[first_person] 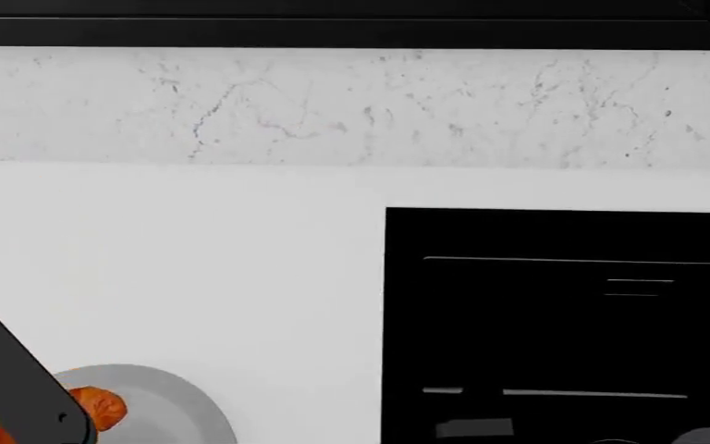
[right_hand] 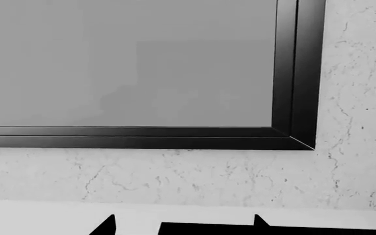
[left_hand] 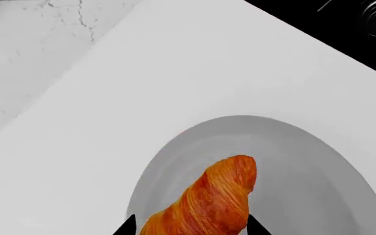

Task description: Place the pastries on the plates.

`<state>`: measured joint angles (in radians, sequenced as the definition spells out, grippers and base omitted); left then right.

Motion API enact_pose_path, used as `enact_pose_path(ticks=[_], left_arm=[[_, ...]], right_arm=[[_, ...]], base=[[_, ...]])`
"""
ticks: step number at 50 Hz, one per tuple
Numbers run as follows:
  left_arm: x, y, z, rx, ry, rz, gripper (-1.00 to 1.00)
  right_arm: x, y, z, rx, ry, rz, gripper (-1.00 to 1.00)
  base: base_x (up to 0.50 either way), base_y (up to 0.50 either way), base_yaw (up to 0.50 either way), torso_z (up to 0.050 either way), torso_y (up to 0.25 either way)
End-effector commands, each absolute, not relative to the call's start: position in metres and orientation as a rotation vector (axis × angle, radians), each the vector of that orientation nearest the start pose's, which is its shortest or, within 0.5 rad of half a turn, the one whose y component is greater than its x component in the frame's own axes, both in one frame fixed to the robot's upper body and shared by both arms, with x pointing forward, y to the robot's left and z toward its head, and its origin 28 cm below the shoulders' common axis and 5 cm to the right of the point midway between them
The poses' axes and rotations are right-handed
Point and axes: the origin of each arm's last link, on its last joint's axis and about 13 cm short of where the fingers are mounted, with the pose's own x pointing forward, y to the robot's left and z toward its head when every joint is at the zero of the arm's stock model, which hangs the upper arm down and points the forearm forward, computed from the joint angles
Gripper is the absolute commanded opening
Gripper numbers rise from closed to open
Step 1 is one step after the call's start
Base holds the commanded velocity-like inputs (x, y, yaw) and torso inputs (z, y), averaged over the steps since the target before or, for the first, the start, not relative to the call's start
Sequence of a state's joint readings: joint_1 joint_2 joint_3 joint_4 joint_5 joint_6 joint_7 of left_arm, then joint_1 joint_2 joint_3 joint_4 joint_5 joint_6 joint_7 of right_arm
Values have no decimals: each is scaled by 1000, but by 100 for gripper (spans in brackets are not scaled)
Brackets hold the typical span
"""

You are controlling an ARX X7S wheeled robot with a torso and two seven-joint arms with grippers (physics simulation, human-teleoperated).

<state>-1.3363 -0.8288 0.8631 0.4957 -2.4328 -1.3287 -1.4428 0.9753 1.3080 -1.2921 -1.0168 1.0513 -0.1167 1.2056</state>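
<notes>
Near left corner of the head view: grey plate (first_person: 189, 398) on the white counter (first_person: 207, 268), partly covered by the black left arm (first_person: 10, 379). Orange tip of the croissant (first_person: 99, 407) showing just beside the arm, over the plate's far-left part. Whether the pastry touches the plate surface cannot be told from here.

Left wrist view: croissant (left_hand: 207, 200), golden-orange and ridged, between the two dark fingertips (left_hand: 128, 226) of the left gripper (left_hand: 191, 227). Fingers closed against the sides of the pastry, narrow end pointing away from the gripper, above the middle of the grey plate (left_hand: 305, 166). Plate lying flat on the white counter (left_hand: 175, 73), with a marbled backsplash (left_hand: 25, 44) at one corner and a black cooktop (left_hand: 344, 24) at another.

Right half of the head view: black cooktop (first_person: 565, 324) set into the counter, to the right of the plate and well apart from it. Far side: pale marbled backsplash (first_person: 355, 106) running the full width.

Right wrist view: two dark fingertips (right_hand: 104, 226) of the right gripper (right_hand: 182, 226) spread apart with nothing between them, facing the marbled wall (right_hand: 175, 176) and a black-framed grey panel (right_hand: 129, 63). Donut and cream plate outside all three views.
</notes>
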Motion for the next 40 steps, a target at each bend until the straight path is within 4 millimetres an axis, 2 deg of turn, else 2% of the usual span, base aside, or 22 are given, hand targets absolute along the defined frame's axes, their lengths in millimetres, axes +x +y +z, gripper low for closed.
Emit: enact_pose_path(ticks=[1,7,11,12,15,30,40], left_arm=[[174,226,257,642,659,-426,100],[172,224,254,661,673,-437,100],[170,223,261,667,651,-439,100],[162,224,298,600,533,-445,100],[157,223,311,580,483,-446,100],[144,225,320,451,335,-465,100],[144,230,311,224,143,-411,100]], right_arm=[[130,-122,221,24,-206,67,100],[131,-121,220,23,-208,65,100],[131,-121,220,22,-206,65,100],[129,-122,221,19,-210,63,100],[129,-122,221,19,-211,64,100],[130,-123,225,11,-215,69,100],[132,-123,230,3,-226,70,100]], base=[[0,0,0,0,0],[0,0,0,0,0],[0,0,0,0,0],[0,0,0,0,0],[0,0,0,0,0],[0,0,0,0,0],[0,0,0,0,0]])
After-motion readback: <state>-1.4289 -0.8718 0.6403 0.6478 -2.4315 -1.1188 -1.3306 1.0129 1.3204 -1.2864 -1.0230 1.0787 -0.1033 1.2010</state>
